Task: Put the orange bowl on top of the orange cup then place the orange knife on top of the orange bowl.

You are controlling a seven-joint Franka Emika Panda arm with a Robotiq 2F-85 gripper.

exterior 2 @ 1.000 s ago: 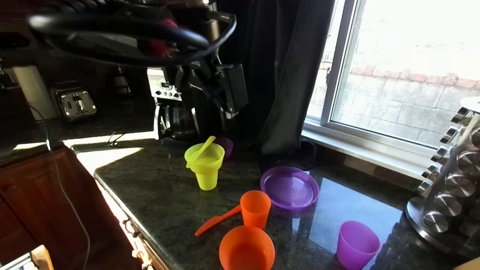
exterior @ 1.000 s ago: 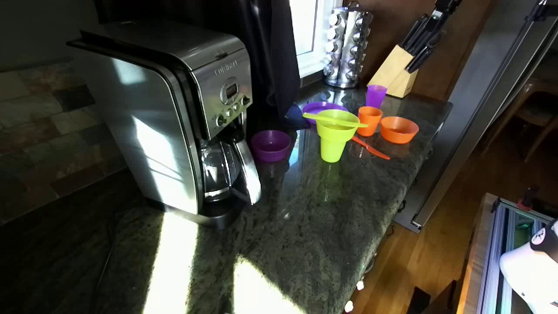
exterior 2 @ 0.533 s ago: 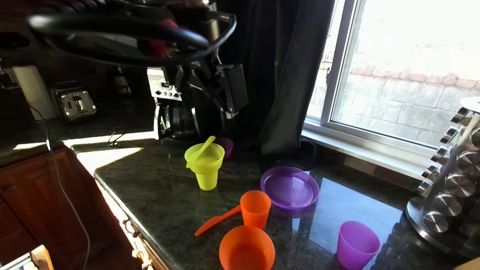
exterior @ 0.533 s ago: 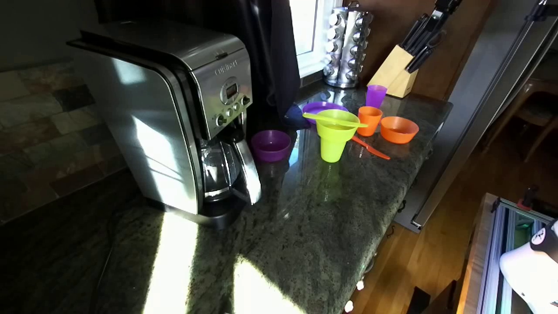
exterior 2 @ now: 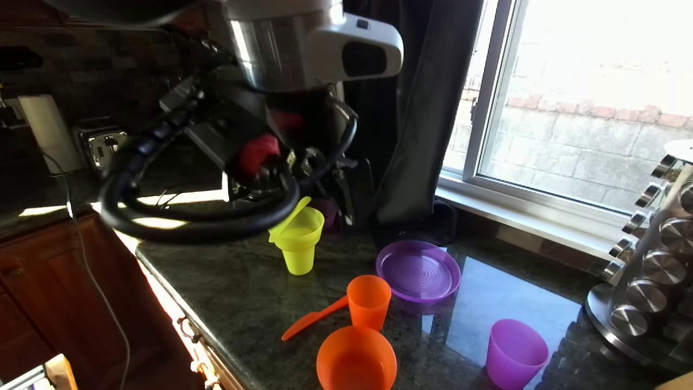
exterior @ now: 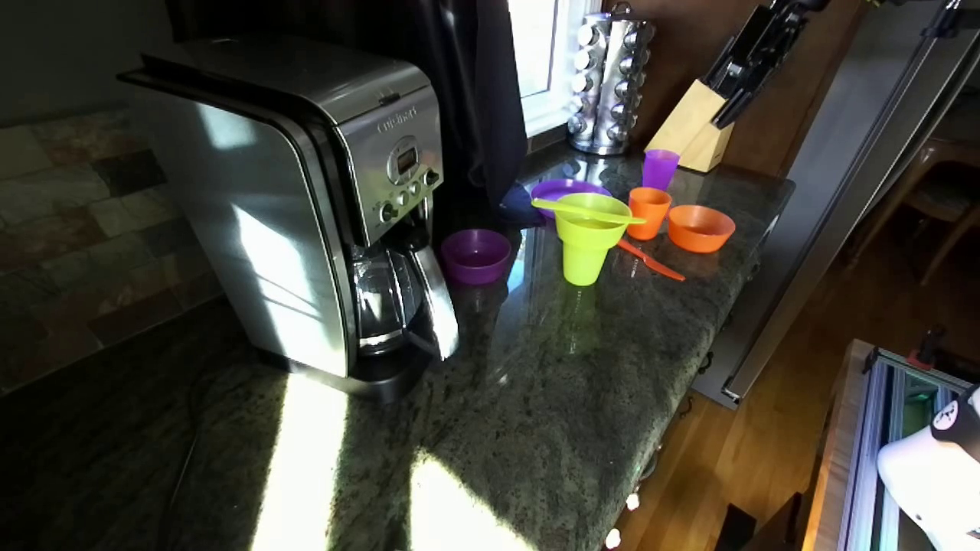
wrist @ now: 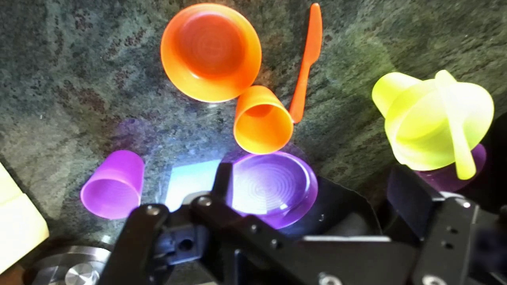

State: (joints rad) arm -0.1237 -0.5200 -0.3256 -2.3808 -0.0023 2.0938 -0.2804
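So: orange bowl [wrist: 210, 51] sits below the gripper [wrist: 312, 175], up-left of it in the wrist view, not reached yet. Likely light, stiff, slick plastic; I'd pinch the rim wall on the side away from the orange cup [wrist: 263, 122], which crowds it. Gripper's spread wide, nothing held. Versus earlier frames: gripper lower in both exterior views; bowl, cup and orange knife [wrist: 304, 75] unmoved.

Window [exterior 2: 584, 70] blown out, well apart from pincer [wrist: 315, 188]; curtain [exterior 2: 425, 130] behind pincer crushed near black. Hard sun patches [exterior: 306, 451] on table [exterior: 566, 405], far from pincer. Wrist view: glare on purple plate [wrist: 277, 182], seen through pincer's gap. Cable [exterior 2: 200, 227] beside pincer blurred.
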